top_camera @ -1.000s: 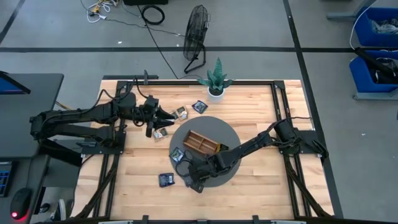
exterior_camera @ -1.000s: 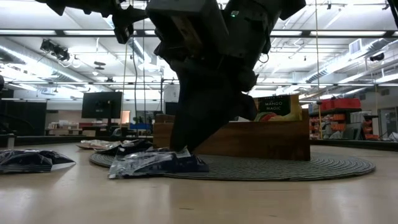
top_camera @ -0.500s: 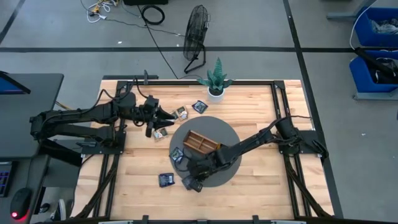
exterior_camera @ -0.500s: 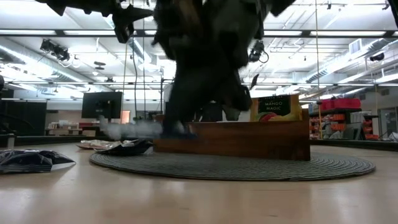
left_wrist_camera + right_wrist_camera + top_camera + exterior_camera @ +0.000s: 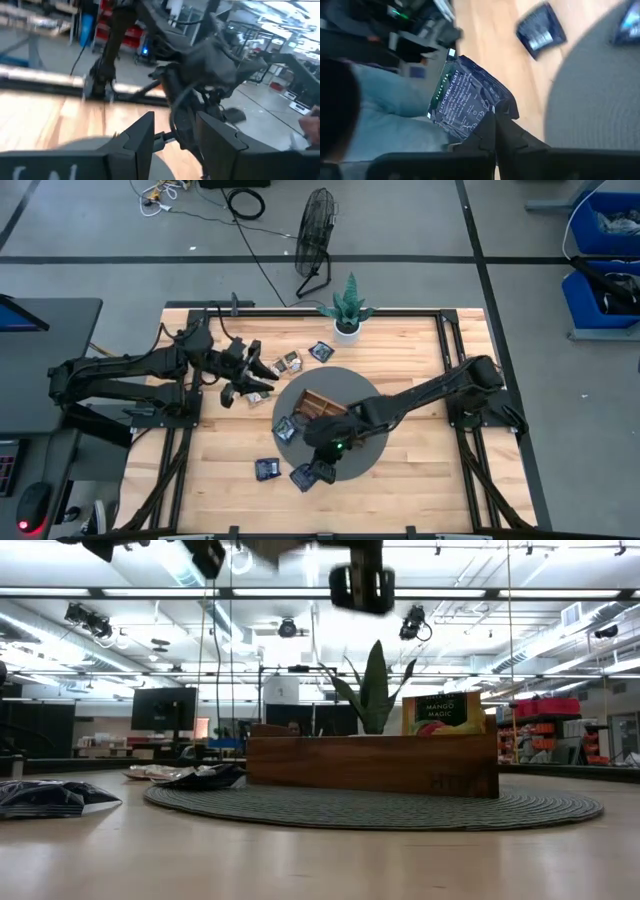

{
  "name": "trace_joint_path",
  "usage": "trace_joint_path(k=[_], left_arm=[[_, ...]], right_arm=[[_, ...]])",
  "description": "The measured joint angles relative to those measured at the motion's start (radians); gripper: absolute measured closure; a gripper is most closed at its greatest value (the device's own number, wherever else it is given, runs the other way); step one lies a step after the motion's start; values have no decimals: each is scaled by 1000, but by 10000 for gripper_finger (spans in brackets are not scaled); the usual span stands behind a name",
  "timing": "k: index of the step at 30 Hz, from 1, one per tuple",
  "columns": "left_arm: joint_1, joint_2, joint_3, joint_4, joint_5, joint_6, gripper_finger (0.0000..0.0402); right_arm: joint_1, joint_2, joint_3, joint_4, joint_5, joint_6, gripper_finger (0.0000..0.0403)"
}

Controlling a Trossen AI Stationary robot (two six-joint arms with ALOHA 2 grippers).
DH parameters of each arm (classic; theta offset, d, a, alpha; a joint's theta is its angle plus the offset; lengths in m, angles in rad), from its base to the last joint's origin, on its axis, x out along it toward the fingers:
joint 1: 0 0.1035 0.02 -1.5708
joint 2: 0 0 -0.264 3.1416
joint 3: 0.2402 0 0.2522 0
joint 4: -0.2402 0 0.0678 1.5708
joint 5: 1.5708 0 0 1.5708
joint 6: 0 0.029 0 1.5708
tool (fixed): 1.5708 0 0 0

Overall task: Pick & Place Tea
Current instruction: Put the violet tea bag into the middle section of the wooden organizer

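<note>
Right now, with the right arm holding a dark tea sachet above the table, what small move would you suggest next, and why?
Probably carry the right tool toward the wooden tray and hover over a compartment. It is shut on the dark sachet, lifted clear over the edge of the round mat, and the tray sits just beyond it on that mat.

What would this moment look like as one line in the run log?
right gripper: shut on dark tea sachet, lifted | left gripper: open, over table | wooden tray: on mat
</note>
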Motion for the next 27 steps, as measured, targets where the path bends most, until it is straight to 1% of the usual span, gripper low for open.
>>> trace_joint_path(k=[3,6,9,12,15,20,25,27], left_arm=[[-6,-8,0,59,2,52,261],[-6,-16,0,153,3,112,266],[-6,-15,0,223,3,120,266],[-6,-15,0,263,2,121,266],[-6,-15,0,266,1,135,266],[-6,-15,0,269,-1,229,266],[-13,-12,0,267,-2,294,266],[-23,-12,0,265,-4,316,266]], right_arm=[[-24,-56,0,0,-12,-2,403],[-55,-121,0,2,-26,-3,403],[-93,-186,0,22,-50,-4,403],[-137,-244,0,57,-70,-3,403],[-182,-287,0,95,-105,19,403],[-245,-302,0,157,-217,86,403],[-294,-287,0,169,-328,132,403],[-311,-286,-1,177,-346,139,403]])
